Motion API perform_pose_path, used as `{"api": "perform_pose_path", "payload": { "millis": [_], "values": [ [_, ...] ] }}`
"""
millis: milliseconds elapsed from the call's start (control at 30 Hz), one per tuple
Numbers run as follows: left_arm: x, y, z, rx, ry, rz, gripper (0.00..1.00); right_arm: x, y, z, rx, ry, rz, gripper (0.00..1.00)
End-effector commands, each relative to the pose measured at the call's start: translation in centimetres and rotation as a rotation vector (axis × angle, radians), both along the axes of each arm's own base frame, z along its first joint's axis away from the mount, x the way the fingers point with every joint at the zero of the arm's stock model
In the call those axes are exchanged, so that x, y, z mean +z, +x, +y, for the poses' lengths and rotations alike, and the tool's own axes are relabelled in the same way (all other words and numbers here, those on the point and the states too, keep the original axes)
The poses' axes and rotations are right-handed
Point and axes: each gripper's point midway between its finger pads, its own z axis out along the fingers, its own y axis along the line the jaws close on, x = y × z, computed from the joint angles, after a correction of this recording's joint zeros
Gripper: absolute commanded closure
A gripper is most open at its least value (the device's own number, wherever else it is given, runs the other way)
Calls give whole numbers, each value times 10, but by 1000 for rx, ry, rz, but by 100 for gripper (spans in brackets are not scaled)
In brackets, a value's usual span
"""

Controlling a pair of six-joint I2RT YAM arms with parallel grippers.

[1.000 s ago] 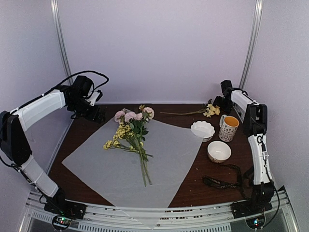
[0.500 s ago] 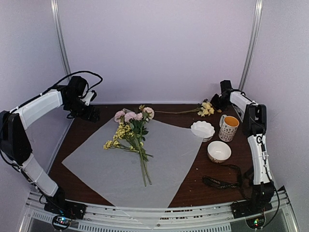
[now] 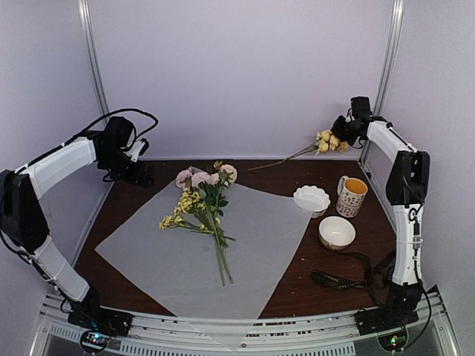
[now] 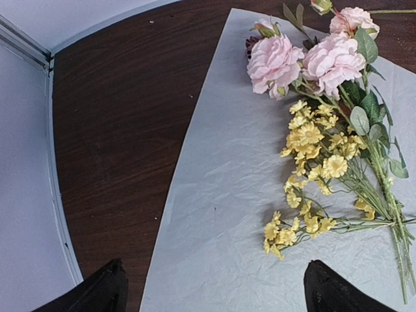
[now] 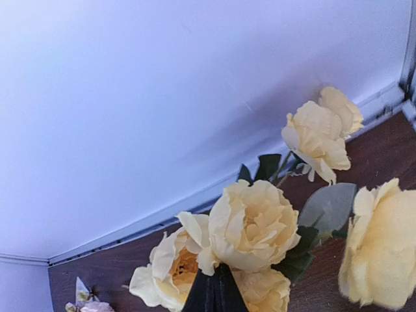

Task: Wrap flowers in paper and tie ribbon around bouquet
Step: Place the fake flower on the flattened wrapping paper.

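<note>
**While flowers [image 3: 202,200] lay on paper [image 3: 185,259], right gripper [image 3: 343,133] held a yellow rose sprig [image 3: 326,141] aloft**

Though the dark brown table [image 3: 130,208] filled the lower half of the top view, the paper covered most of its left and middle, with one corner hanging over the near edge. On the sheet, just below and left of frame centre, lay the flowers, their pink and yellow heads toward the back wall and their green stems pointing to the bottom of the frame.

At upper left the left gripper [image 3: 141,176] hovered over the table's back corner with its jaws wide apart, holding nothing. Its wrist view looked down on the paper's edge and the blooms.

At upper right the right gripper, its fingers pressed together, clamped the yellow rose sprig among its blooms. The sprig was off the table against the wall, its stem trailing down to the left.

Below that arm, right of the paper, stood a mug [image 3: 351,196] with an orange interior. A scalloped white bowl [image 3: 312,199] sat just beside the paper's right corner, and a round white bowl [image 3: 336,232] sat lower in the frame. At lower right the ribbon [image 3: 341,278] lay loose on bare wood, apart from the paper.
</note>
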Motion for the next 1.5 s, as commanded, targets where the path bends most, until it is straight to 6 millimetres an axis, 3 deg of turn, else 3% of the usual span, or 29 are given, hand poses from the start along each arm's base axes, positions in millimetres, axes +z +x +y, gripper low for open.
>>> {"api": "perform_pose_path", "payload": {
  "millis": [0, 167, 233, 367, 500, 667, 800, 867, 967, 1067, 1200, 1333, 1467],
  "values": [
    [27, 1, -2, -8, -39, -76, 3, 143, -29, 14, 63, -126, -281, 100],
    [41, -1, -11, -45, -94, -124, 6, 212, -78, 38, 133, -274, -379, 100],
    [50, -4, -23, -89, -141, -155, 7, 241, -103, 46, 153, -338, -429, 100],
    [76, -17, -52, -214, -212, -242, 7, 278, -151, 71, 233, -420, -507, 100],
    [89, -27, -64, -273, -209, -285, 7, 301, -198, 109, 358, -457, -555, 100],
    [89, -26, -56, -231, -178, -288, 7, 312, -281, 188, 667, -464, -642, 100],
    [80, -24, -51, -191, -165, -254, 6, 290, -332, 244, 878, -310, -697, 100],
    [79, -22, -53, -187, -179, -246, 6, 270, -356, 278, 999, -201, -729, 100],
    [76, -22, -55, -182, -193, -233, 6, 240, -373, 329, 1131, -30, -763, 100],
    [72, -20, -55, -174, -189, -224, 6, 210, -363, 372, 1216, -13, -681, 100],
    [72, -21, -51, -163, -176, -230, 6, 190, -343, 410, 1236, -26, -655, 100],
    [72, -20, -48, -152, -158, -236, 6, 167, -327, 437, 1174, -12, -644, 100],
    [70, -19, -49, -157, -158, -230, 6, 161, -316, 443, 1103, 11, -636, 100]
  ]
}}
